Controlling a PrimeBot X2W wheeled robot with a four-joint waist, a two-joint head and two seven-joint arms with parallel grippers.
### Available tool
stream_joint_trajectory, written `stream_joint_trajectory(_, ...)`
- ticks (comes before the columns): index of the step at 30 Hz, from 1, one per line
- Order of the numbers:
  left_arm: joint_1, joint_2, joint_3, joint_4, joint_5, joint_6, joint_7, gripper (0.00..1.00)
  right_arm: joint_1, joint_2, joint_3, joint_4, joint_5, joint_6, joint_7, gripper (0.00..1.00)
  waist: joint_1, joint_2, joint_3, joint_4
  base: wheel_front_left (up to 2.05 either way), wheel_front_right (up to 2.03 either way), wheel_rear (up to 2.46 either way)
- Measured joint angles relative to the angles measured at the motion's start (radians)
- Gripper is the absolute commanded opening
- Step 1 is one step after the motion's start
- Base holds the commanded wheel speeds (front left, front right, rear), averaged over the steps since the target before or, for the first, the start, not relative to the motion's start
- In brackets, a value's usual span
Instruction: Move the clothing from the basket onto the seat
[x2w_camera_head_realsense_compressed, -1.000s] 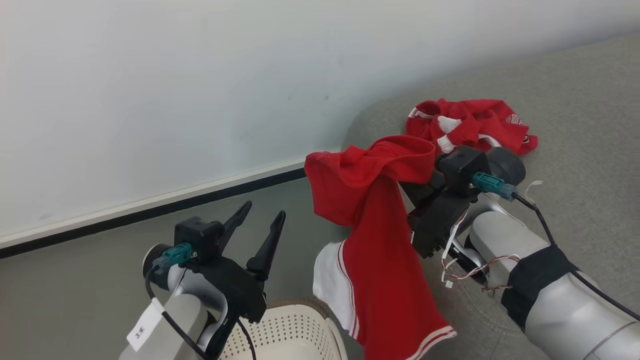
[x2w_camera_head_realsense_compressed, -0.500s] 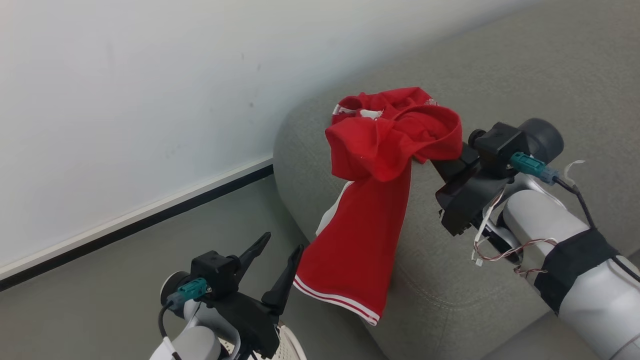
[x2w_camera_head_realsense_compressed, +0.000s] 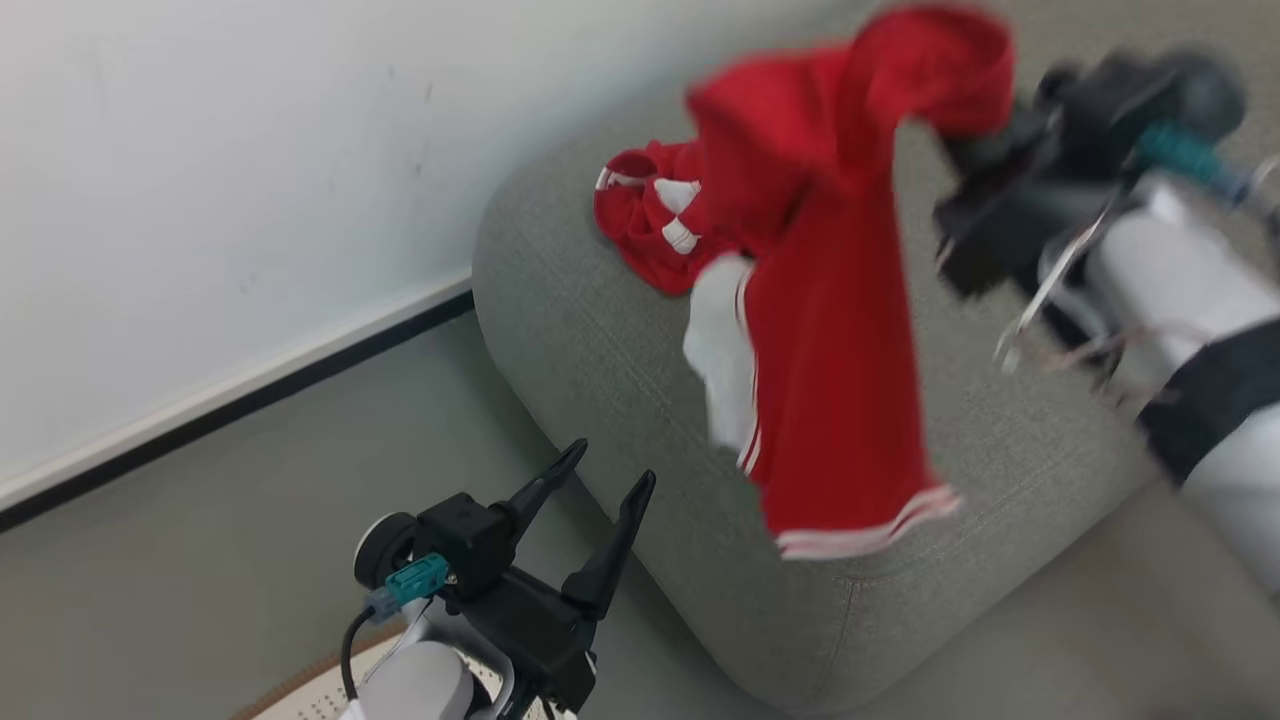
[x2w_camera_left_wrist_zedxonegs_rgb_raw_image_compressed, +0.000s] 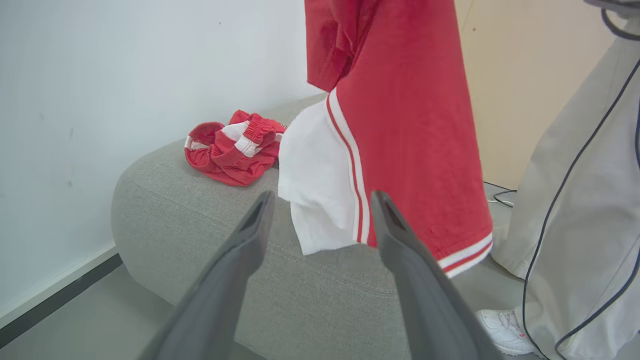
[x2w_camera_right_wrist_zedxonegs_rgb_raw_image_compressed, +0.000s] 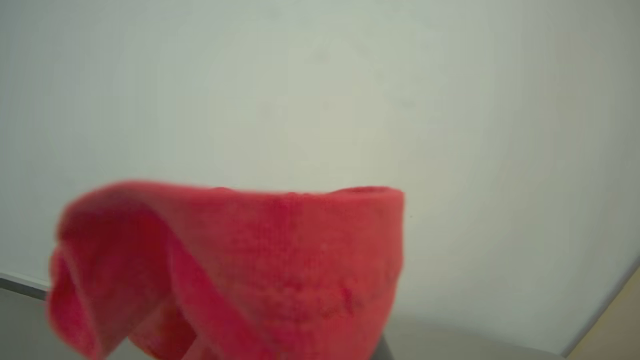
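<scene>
1. Right gripper: upper right of the head view, blurred. A red garment hangs from its end. The cloth hangs from the fingers in the head view and is bunched over their tips across the lower half of the right wrist view; they are clamped on it.

2. Red garment: it hangs long and loose down the centre-right of the head view, in front of the seat. It has a white panel on its left edge and white stripes along the lower hem. Whether the hem touches the upholstery cannot be told.

3. Second garment: red with white trim, lying crumpled on top of the seat near its rounded corner by the wall, at upper centre of the head view, just left of the hanging piece.

4. Left gripper: lower centre of the head view, fingers spread apart, nothing between them, clear of the hanging cloth.

5. Basket: only a sliver of brown rim and perforated white wall shows at the bottom edge, beneath the left arm.

6. Person: pale trousers and a white shoe at the right of the left wrist view.
</scene>
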Motion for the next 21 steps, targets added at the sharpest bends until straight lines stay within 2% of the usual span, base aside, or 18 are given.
stream_joint_trajectory(6, -0.055, 0.008, -0.002, -0.066, 0.044, 0.014, 0.000, 1.00, -0.195, -0.066, -0.074, 0.040, 0.008, 0.002, 0.047, 0.00, 0.0000, 0.0000, 0.060, 0.024, 0.00, 0.00, 0.00)
stream_joint_trajectory(13, -0.100, 0.041, -0.003, -0.138, 0.071, 0.019, 0.014, 1.00, -0.349, -0.132, -0.146, 0.087, 0.009, -0.002, 0.094, 0.00, 0.0002, 0.0001, 0.138, 0.084, 0.00, 0.00, 0.00)
stream_joint_trajectory(21, -0.160, 0.067, -0.011, -0.226, 0.111, 0.018, 0.041, 1.00, -0.460, -0.225, -0.213, 0.129, 0.012, -0.044, 0.130, 0.00, 0.0002, 0.0001, 0.242, 0.156, 0.00, 0.00, 0.00)
